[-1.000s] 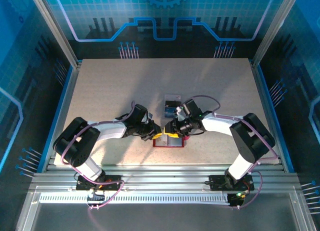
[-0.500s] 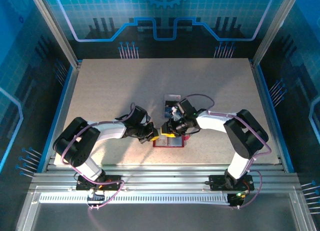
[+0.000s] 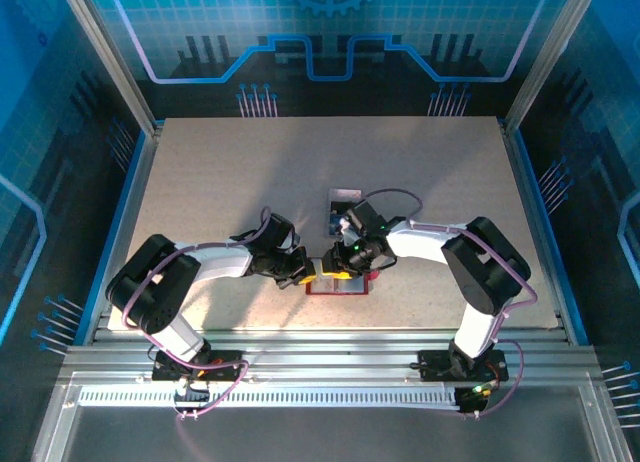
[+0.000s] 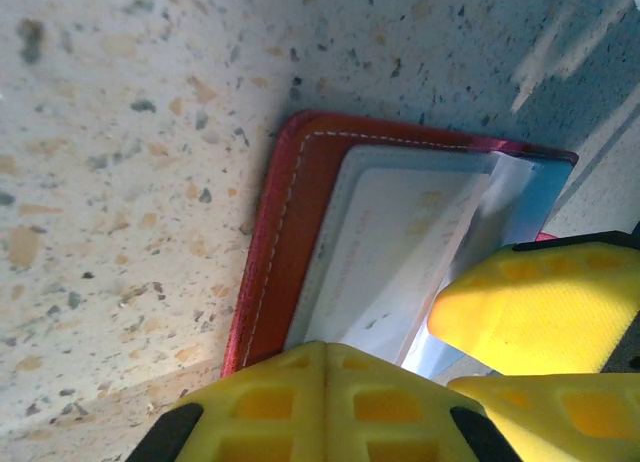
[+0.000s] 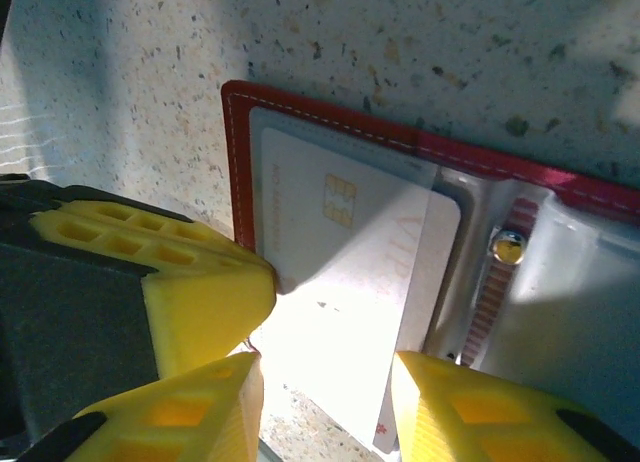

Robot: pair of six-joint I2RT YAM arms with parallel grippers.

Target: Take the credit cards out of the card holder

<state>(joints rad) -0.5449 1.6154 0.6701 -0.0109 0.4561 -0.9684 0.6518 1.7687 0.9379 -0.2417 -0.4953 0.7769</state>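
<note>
The red holder (image 3: 338, 286) lies open on the table (image 3: 220, 182), low in the middle of the top view, between the two tools. A small box or tray with something dark and blue in it lies just above it on the table.

One pale card (image 5: 340, 272) is in the holder's left pocket. In the right wrist view its long side runs from the upper left down to the bottom of the frame. Its lower end sticks out past the pocket and points at the right tool (image 5: 325, 382). That end lies between the two yellow fingers (image 5: 480, 402). The fingers stand apart. I cannot tell if they touch the card yet.

The left tool (image 4: 325, 402) is clenched with nothing in it. Its tip sits on the holder's edge, at the left of the right wrist view. I think it is pinning the holder down.

The right arm is the nearer one to the card. I think the next move is to pinch the card and slide it along its long side, toward the bottom of that frame.

The card has a small gold chip (image 5: 340, 199). The pale writing on it is too faint to read. I see no brand name.
</note>
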